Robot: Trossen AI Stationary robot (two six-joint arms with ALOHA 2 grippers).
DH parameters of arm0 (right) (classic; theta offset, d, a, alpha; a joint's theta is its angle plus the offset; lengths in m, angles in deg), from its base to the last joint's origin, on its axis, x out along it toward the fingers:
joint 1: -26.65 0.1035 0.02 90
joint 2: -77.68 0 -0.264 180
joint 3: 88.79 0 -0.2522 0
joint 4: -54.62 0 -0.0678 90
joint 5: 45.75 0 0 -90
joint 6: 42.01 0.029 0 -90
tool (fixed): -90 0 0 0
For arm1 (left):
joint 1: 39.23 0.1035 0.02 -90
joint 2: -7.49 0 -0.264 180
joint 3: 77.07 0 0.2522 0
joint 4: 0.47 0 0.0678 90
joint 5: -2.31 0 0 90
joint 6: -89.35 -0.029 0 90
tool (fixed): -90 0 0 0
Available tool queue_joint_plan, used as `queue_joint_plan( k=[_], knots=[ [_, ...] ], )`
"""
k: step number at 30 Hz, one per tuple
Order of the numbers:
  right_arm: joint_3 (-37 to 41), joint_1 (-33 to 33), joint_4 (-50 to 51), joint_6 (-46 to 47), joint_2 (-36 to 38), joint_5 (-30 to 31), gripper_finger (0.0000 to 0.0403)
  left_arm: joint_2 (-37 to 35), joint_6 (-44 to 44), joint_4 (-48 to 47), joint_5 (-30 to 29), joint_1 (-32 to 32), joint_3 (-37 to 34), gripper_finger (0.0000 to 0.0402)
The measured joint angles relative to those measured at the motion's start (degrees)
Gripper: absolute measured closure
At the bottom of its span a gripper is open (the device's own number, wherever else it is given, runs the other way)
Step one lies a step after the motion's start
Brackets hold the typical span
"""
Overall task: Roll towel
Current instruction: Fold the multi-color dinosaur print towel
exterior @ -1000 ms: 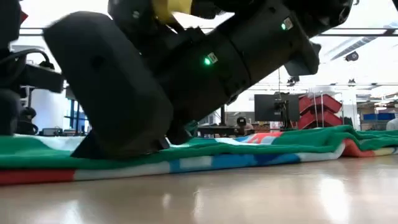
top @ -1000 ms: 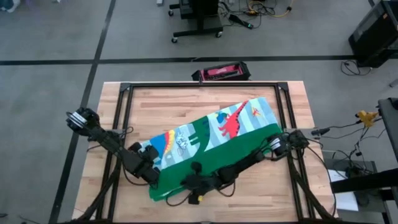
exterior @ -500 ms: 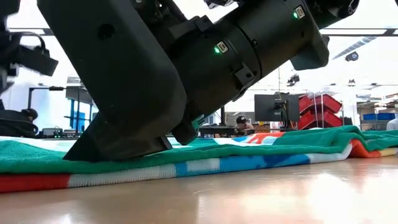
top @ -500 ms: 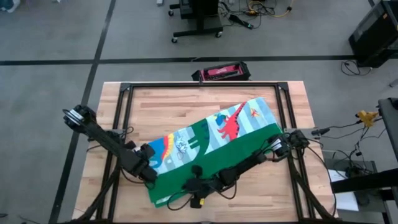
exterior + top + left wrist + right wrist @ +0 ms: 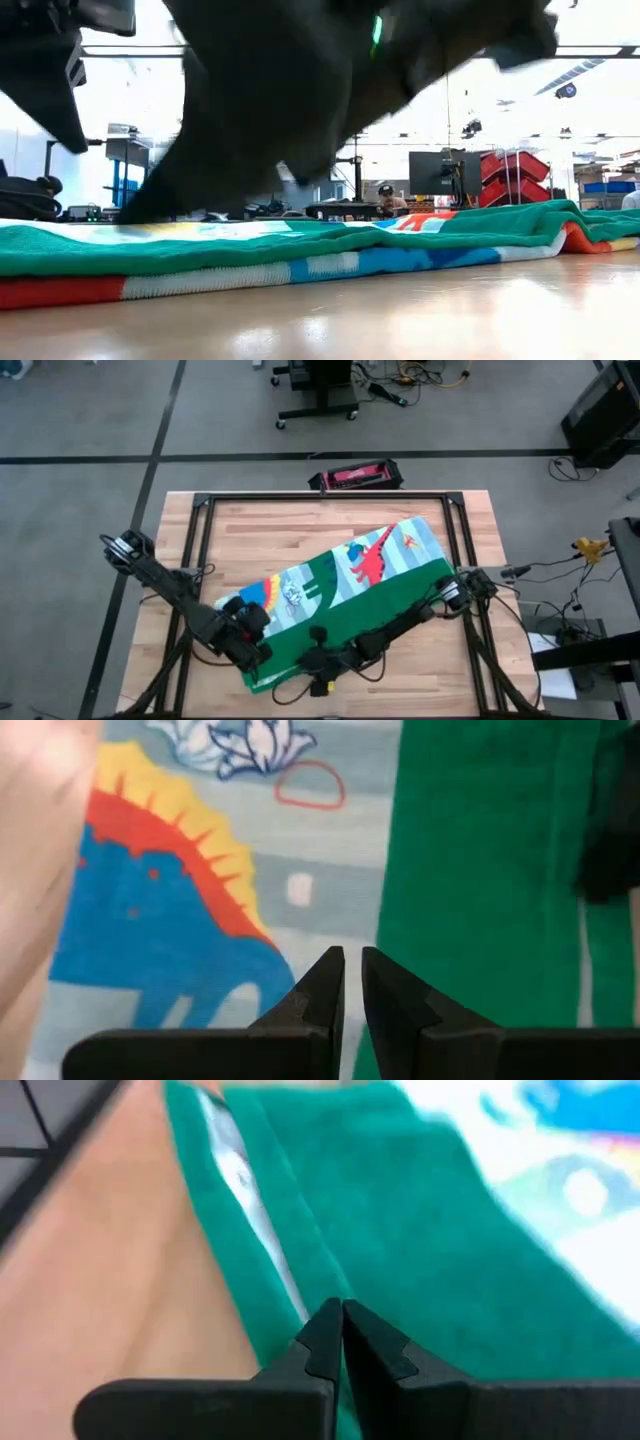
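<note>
My right gripper sits low at the towel's (image 5: 340,595) near end, my left one higher. From above, my left gripper (image 5: 252,645) hangs over the near-left corner, my right gripper (image 5: 318,660) just beside it on the green border; the towel lies slantwise across the table (image 5: 290,525), folded flat, not yet rolled, I judge. At table height, the folded layers (image 5: 300,262) lie stacked, my arms a dark blur above. My left wrist shows fingers (image 5: 322,982) nearly together, holding nothing, over the blue dinosaur. My right wrist shows fingers (image 5: 325,1330) fully closed at the folded edge, probably to start the roll.
</note>
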Motion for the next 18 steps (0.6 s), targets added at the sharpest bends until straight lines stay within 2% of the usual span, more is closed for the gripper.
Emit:
queue_joint_plan(
  k=[6, 14, 18],
  knots=[
    [0.57, 1.90, 2.53, -2.26, 3.04, 2.71, 0.0403, 2.62, 3.14, 9.86, 0.48, -2.25, -5.93, 0.0378],
    [0.57, 2.02, 12.58, 1.44, 5.15, 2.78, 0.0403, 6.42, 12.30, 12.08, 6.12, -5.30, -12.86, 0.0378],
    [0.53, 3.15, 18.19, 2.82, 8.40, 7.70, 0.0403, 4.98, 16.56, 9.55, 8.49, -8.32, -13.49, 0.0378]
  ],
)
